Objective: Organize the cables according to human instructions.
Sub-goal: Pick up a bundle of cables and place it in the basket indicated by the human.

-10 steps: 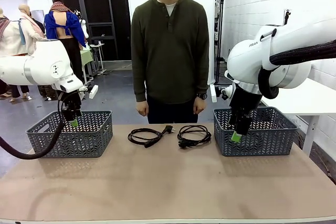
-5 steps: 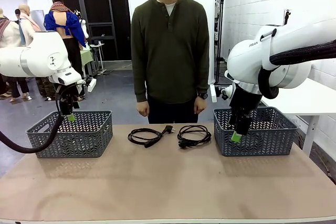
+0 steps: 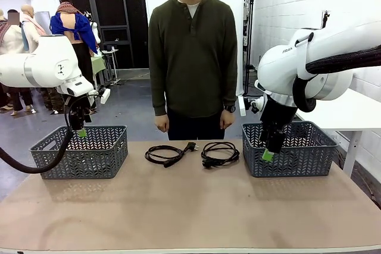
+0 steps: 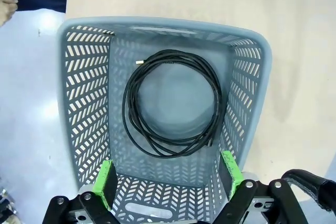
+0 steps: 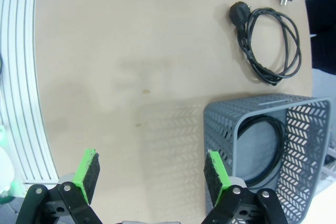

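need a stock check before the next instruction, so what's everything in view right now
loose cables: two, black, coiled on the table between the baskets
cable in left basket: one, black, coiled flat on the bottom
cable in right basket: one, black, partly seen
baskets: two, grey, left and right on the table
table: one, tan
person: one, dark olive sweater, standing at the far side
left gripper: black, green pads, open above the left basket
right gripper: black, green pads, open by the right basket

Bright, even light; perhaps overexposed floor.
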Controlling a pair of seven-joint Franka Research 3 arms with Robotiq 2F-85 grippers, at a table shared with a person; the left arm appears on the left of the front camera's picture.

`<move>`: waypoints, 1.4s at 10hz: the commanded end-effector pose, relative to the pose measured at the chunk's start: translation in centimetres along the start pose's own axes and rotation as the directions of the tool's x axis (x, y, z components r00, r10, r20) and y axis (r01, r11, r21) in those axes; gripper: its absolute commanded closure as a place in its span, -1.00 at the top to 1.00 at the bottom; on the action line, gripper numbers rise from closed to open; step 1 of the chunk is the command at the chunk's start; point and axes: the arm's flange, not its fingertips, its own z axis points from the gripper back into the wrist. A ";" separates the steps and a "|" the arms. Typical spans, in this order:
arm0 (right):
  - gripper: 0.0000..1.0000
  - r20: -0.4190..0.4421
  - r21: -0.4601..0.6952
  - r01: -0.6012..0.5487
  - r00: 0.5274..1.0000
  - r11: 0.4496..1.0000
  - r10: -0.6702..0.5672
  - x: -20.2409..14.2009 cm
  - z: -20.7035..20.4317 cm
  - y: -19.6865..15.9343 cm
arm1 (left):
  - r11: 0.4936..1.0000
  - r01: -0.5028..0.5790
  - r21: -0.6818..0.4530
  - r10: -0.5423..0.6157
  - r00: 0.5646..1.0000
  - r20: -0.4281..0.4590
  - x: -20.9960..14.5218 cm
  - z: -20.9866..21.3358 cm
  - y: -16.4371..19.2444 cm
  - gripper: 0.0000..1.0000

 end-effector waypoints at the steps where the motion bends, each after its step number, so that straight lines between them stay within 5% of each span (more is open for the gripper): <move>1: 1.00 -0.006 -0.003 0.009 1.000 1.000 -0.009 0.2 0.0 -0.2 | 1.000 0.009 0.017 -0.009 1.000 0.001 -0.3 -0.1 0.2 1.00; 5: 1.00 -0.006 -0.003 0.009 1.000 1.000 -0.009 0.2 0.0 -0.2 | 1.000 0.000 0.000 0.000 1.000 0.000 0.0 0.0 0.0 1.00; 10: 1.00 -0.006 -0.003 0.009 1.000 1.000 -0.009 0.2 0.0 -0.2 | 0.989 -0.147 0.000 0.146 0.986 0.074 4.5 4.8 -6.7 1.00; 14: 1.00 -0.006 -0.003 0.009 1.000 1.000 -0.009 0.2 0.0 -0.2 | 0.971 -0.233 -0.050 0.238 0.947 0.217 7.0 5.7 -12.8 1.00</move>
